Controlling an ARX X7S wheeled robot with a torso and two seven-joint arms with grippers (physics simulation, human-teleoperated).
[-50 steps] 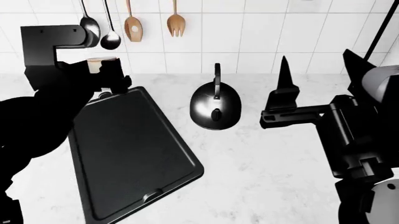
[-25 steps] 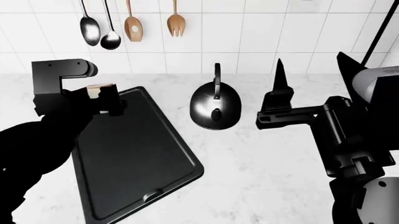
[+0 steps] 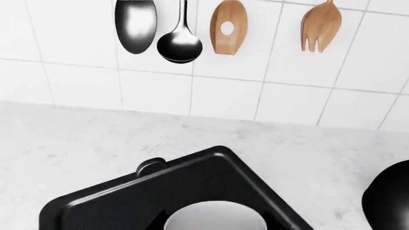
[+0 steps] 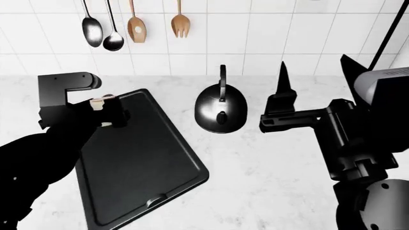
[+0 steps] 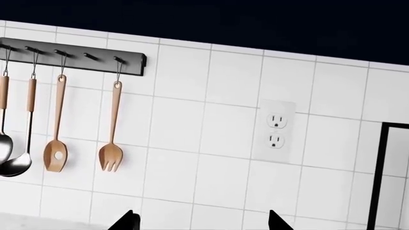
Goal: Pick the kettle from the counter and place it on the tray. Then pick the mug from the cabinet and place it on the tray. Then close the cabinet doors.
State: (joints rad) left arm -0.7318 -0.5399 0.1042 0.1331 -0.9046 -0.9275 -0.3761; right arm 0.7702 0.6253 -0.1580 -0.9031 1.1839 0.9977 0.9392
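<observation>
White tiled wall, marble counter below. Your left gripper is clamped on the small cream mug, holding it over the matte black tray's far end. The squat chrome kettle sits on the counter beside the tray. Your right gripper hangs spread and empty near it.

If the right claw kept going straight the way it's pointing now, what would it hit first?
Most likely the white tiled wall. The right claw points at bare tile between the wooden fork and the outlet, with nothing in between, though depth is hard to judge.
</observation>
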